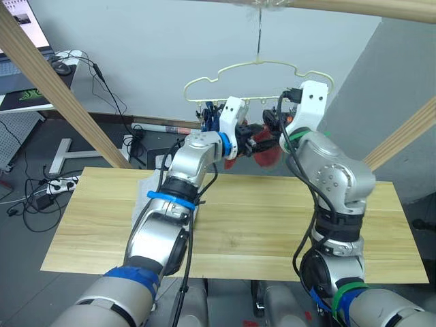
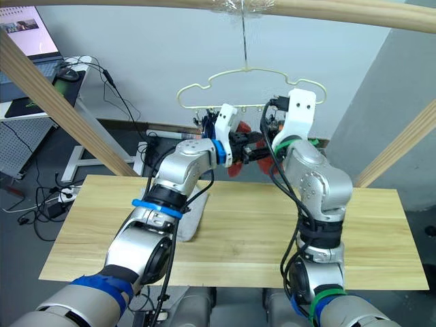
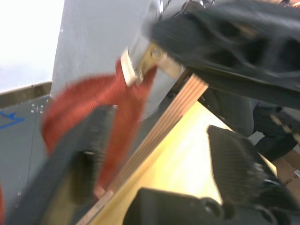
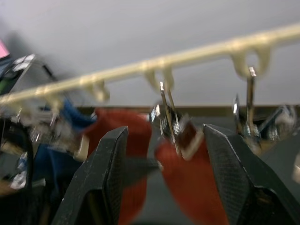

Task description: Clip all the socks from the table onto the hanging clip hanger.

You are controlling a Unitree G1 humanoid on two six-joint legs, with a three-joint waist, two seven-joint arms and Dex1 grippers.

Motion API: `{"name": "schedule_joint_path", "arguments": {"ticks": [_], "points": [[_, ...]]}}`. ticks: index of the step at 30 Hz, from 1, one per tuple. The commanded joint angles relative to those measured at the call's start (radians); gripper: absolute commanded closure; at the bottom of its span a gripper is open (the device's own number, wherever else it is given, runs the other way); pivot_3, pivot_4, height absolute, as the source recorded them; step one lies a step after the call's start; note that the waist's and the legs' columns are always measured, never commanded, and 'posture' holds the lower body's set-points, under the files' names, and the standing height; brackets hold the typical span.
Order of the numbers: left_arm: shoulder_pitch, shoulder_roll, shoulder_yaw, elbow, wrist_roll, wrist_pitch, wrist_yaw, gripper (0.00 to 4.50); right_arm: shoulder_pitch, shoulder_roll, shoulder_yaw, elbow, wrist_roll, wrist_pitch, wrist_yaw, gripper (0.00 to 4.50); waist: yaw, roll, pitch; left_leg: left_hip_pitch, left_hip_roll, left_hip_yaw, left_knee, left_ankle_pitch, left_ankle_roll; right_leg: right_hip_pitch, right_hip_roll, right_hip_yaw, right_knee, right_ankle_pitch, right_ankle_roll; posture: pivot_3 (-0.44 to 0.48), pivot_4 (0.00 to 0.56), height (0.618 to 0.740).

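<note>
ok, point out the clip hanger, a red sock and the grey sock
clip hanger [image 2: 204,84], right eye view, wavy top wire.
red sock [image 4: 187,187], right wrist view, sock body below the clip.
grey sock [image 2: 191,221], right eye view, end lying on the table.

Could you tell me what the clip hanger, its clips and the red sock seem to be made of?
The clip hanger looks like thin wire with a smooth pale yellow coating, though it could be plastic. The clip looks like bare metal, silvery and shiny. The red sock appears to be soft knit fabric, matte and slightly fuzzy, hanging limp from the clip.
</note>
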Motion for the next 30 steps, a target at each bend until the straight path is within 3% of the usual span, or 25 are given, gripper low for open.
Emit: {"name": "schedule_joint_path", "arguments": {"ticks": [1, 7, 14, 20, 23, 30], "points": [[0.099, 0.042, -0.018, -0.237, -0.057, 0.106, -0.037, 0.36, 0.059, -0.05, -0.032, -0.199, 0.095, 0.142, 0.063, 1.87, -0.003, 0.0, 0.0, 0.0, 0.0, 0.0, 0.0, 0.0, 0.0, 0.0, 0.0, 0.0, 0.0, 0.0, 0.0, 0.072, 0.224, 0.74], [0.307, 0.133, 0.003, -0.537, -0.146, 0.24, -0.036, 0.36, 0.251, -0.113, -0.072, -0.416, 0.192, 0.295, 0.148, 1.87, -0.013, 0.001, -0.001, 0.001, 0.0, -0.001, 0.001, 0.0, 0.0, 0.001, 0.0, 0.0, 0.003, 0.0, 0.0, 0.065, 0.218, 0.74], [0.612, 0.224, 0.083, -0.752, -0.179, 0.196, 0.023, 0.36, 0.686, -0.229, 0.001, -0.608, 0.195, 0.155, 0.251, 1.87, -0.021, 0.004, -0.005, 0.007, 0.0, 0.0, 0.002, 0.0, 0.001, 0.004, 0.0, 0.002, 0.006, 0.0, 0.0, 0.065, 0.199, 0.74], [0.833, 0.275, 0.138, -0.829, -0.179, 0.142, 0.068, 0.36, 0.977, -0.274, 0.077, -0.623, 0.156, -0.057, 0.308, 1.87, -0.024, 0.006, -0.015, 0.017, 0.0, 0.001, 0.001, 0.001, 0.002, 0.014, 0.0, 0.003, 0.004, -0.005, 0.001, 0.074, 0.193, 0.74], [0.908, 0.253, 0.193, -0.825, -0.187, 0.073, 0.109, 0.36, 1.076, -0.272, 0.077, -0.595, 0.133, -0.166, 0.323, 1.87, -0.023, 0.006, -0.027, 0.018, 0.0, 0.001, 0.002, 0.003, 0.004, 0.015, 0.0, 0.003, 0.002, -0.005, -0.001, 0.076, 0.19, 0.74], [0.99, 0.222, 0.235, -0.847, -0.203, 0.008, 0.18, 0.36, 1.176, -0.267, 0.07, -0.531, 0.108, -0.32, 0.336, 1.87, -0.021, 0.004, -0.05, 0.018, 0.0, 0.004, 0.002, 0.003, 0.005, 0.018, -0.002, 0.005, -0.004, -0.005, -0.007, 0.083, 0.186, 0.74]]}}
